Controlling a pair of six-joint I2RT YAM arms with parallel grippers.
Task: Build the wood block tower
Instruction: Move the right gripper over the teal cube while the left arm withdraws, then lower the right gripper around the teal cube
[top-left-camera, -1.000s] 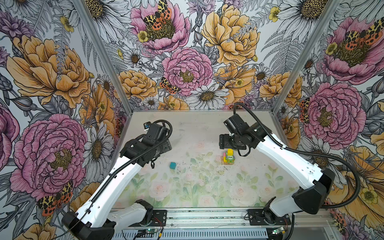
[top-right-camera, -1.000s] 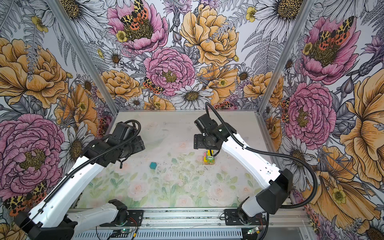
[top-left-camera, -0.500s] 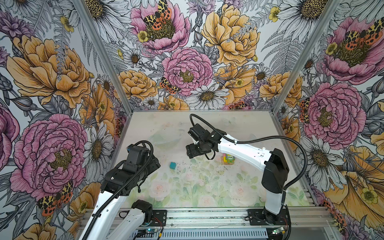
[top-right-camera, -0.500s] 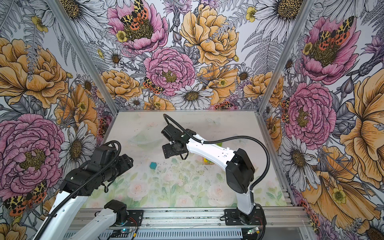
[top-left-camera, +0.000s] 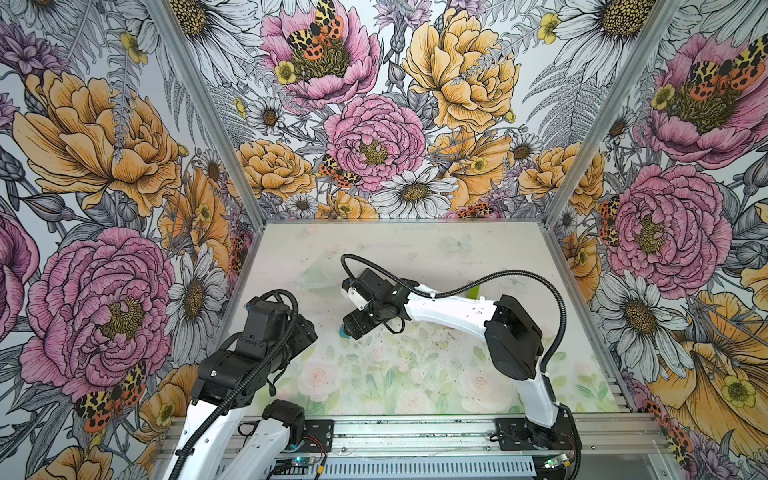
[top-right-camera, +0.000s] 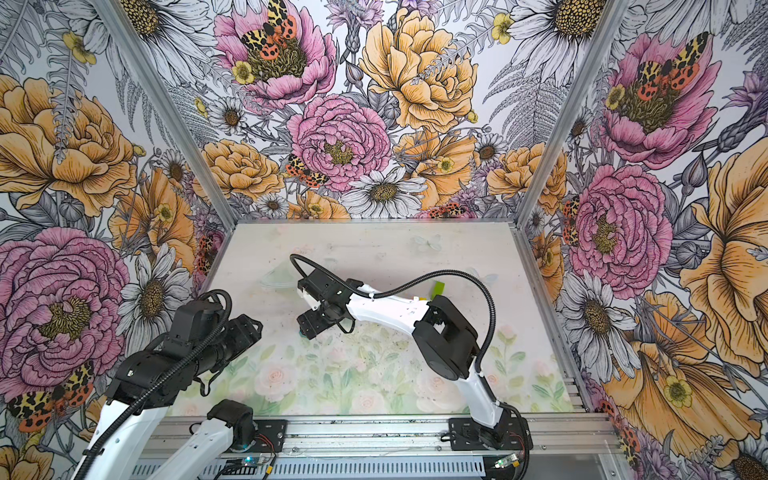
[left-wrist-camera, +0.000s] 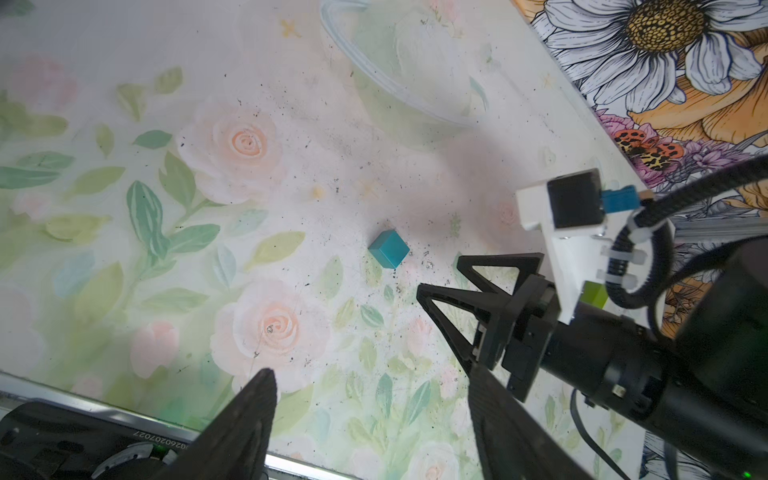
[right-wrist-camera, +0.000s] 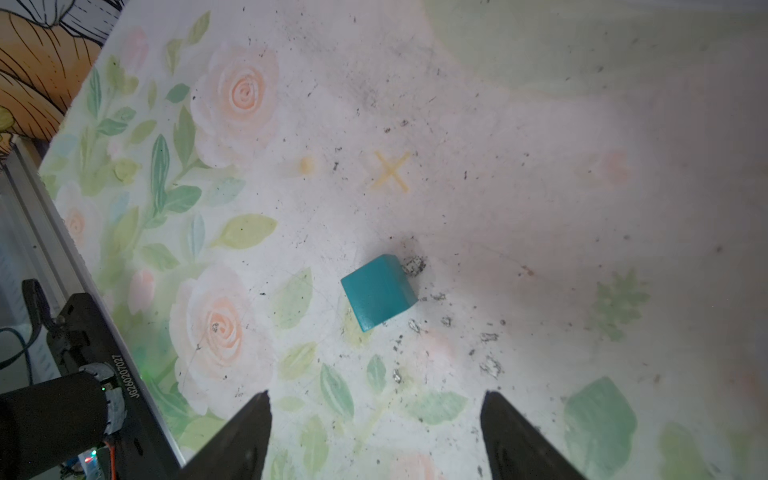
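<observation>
Two arms share the worktop (top-left-camera: 415, 245), and we read it from its left edge across. Near the front left corner the left gripper (left-wrist-camera: 374, 419) hangs above the surface, its jaws apart with nothing between them, touching no block. Behind it, toward the rear and left of the middle, is a pale green shape printed on the flat surface, well apart from the blocks.

Next comes the one loose piece we can find: a teal cube (right-wrist-camera: 378, 293), flat on the surface left of the worktop's middle, turned a little askew to the edges. The right gripper (right-wrist-camera: 374, 432) reaches across the middle toward it. Its jaws stand apart, and the cube lies just ahead of the tips, not yet between them and not touched.

Right of the middle, toward the right edge, stands the wood block tower, almost wholly hidden behind the right forearm in both top views. Only its lime-green bar (top-right-camera: 437, 287) peeks out above the arm, so we cannot count the tiers beneath.

We judge the build far along: a stack stands, and no other stray blocks show on the surface. What seems left is to close on the teal cube, carry it right and set it on the stack without nudging the lime-green bar
</observation>
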